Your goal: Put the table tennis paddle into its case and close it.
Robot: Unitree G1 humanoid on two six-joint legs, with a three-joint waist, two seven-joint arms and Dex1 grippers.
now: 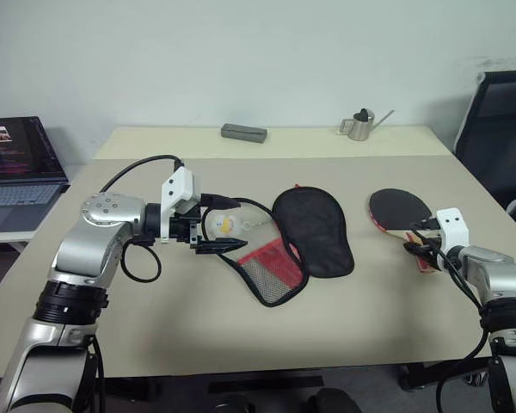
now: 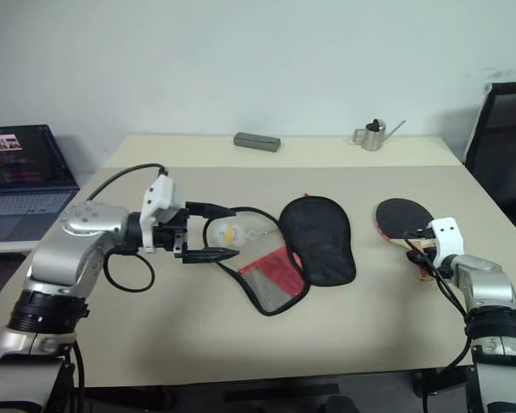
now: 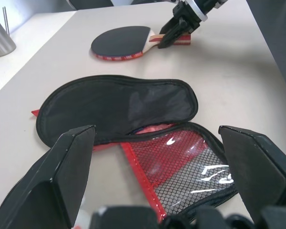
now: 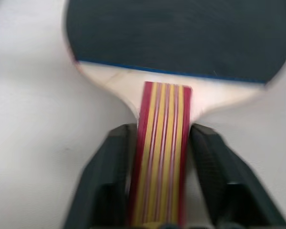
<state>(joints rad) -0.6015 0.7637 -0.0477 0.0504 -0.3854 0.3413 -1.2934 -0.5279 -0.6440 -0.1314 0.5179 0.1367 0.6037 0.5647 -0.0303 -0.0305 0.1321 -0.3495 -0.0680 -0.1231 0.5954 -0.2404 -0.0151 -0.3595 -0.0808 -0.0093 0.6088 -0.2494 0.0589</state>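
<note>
case [image 1: 305, 237] unzipped, paddle [image 1: 400, 209] outside it

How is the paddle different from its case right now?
The paddle is a stiff disc with a striped wooden handle; the case is soft fabric with a red mesh pocket.
The paddle lies toward the table's right side, its handle between the right pincer fingers; the case lies open mid-table in front of the open left pincer.
The case looks a bit larger.
Both are black with red and lie flat on the table.

Office or lab: beige tables [image 1: 241, 344], open laptop [image 1: 17, 168], black mesh chair [image 1: 499, 129], bare wall.
</note>
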